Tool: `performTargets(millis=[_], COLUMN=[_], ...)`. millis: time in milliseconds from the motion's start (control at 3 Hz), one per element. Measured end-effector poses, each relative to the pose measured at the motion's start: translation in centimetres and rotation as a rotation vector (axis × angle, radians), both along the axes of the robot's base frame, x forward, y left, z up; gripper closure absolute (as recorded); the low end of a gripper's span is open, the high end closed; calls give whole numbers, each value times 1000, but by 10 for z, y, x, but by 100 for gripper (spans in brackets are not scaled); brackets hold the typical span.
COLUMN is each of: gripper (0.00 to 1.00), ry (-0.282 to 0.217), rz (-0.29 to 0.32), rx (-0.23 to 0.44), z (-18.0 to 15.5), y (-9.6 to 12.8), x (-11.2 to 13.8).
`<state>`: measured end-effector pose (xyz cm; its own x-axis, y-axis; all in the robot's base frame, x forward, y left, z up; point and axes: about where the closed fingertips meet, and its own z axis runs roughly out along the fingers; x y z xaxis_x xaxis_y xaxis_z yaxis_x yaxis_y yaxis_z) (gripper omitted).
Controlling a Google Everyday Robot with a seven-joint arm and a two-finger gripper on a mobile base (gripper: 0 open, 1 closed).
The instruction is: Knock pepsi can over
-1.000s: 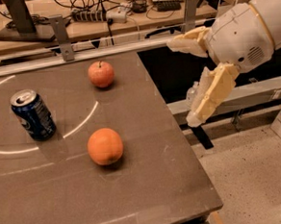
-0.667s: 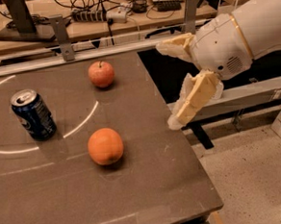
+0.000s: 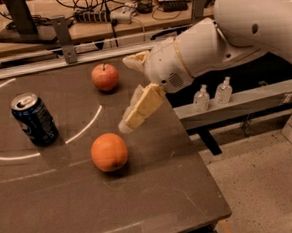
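Robot arm swings in over the table toward a standing pepsi can.

Over the past second the gripper [image 3: 133, 87] has travelled left from beyond the table's [image 3: 142, 204] right edge and now hangs above it, between the apple [image 3: 105, 76] farther off and the orange [image 3: 109, 151] nearer. Its jaws are spread wide, holding nothing. The pepsi can [image 3: 34, 120] stands upright, untouched, well away at the left; the sweep has not reached it yet.
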<state>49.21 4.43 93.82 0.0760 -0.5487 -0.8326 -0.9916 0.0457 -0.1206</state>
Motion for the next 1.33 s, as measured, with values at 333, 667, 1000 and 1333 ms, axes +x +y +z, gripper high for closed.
performTargets(millis=[333, 667, 1000, 1333], gripper=[0, 0, 0, 0], ry=[33, 33, 18, -12], rz=[94, 94, 163, 233], rx=[79, 79, 132, 183], z=[0, 0, 7, 15], y=[55, 55, 91, 133], x=[14, 14, 6, -2])
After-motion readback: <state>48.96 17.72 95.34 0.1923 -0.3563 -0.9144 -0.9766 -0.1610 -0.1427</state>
